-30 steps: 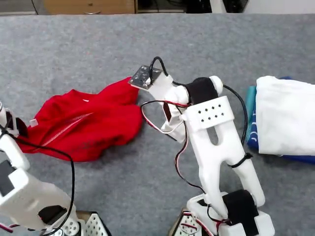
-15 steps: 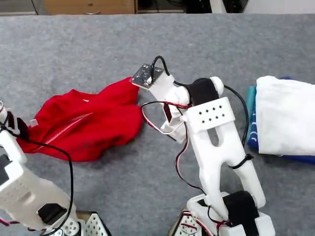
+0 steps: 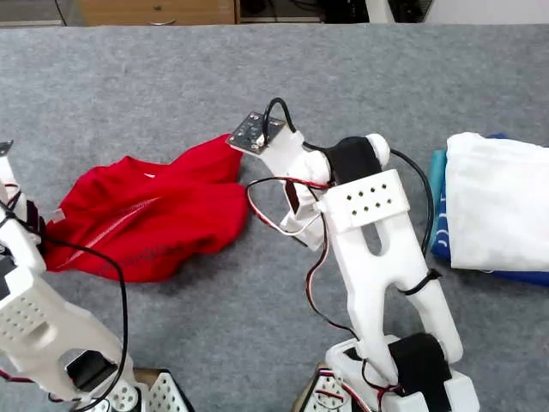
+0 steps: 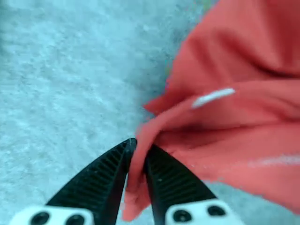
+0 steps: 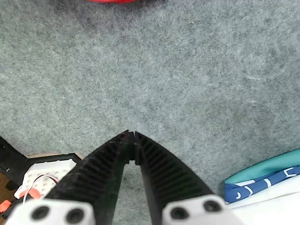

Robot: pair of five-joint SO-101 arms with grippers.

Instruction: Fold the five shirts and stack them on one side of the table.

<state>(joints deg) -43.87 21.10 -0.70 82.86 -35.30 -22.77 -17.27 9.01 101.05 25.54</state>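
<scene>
The left hand [image 4: 139, 146] clamps a bunched edge of the red shirt [image 3: 154, 219], which lies crumpled at the left of the grey desk [image 3: 129, 94]. The right hand [image 5: 135, 137], clenched on nothing, hangs over the desk near its centre. A stack of folded shirts [image 3: 493, 206], white on top, sits at the right edge.

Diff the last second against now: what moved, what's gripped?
The left arm lowered toward the table. The left pincer has closed on the red shirt's hem, and that corner shifted only slightly. The right arm, the shut and empty right pincer, and the folded stack stayed put.
</scene>
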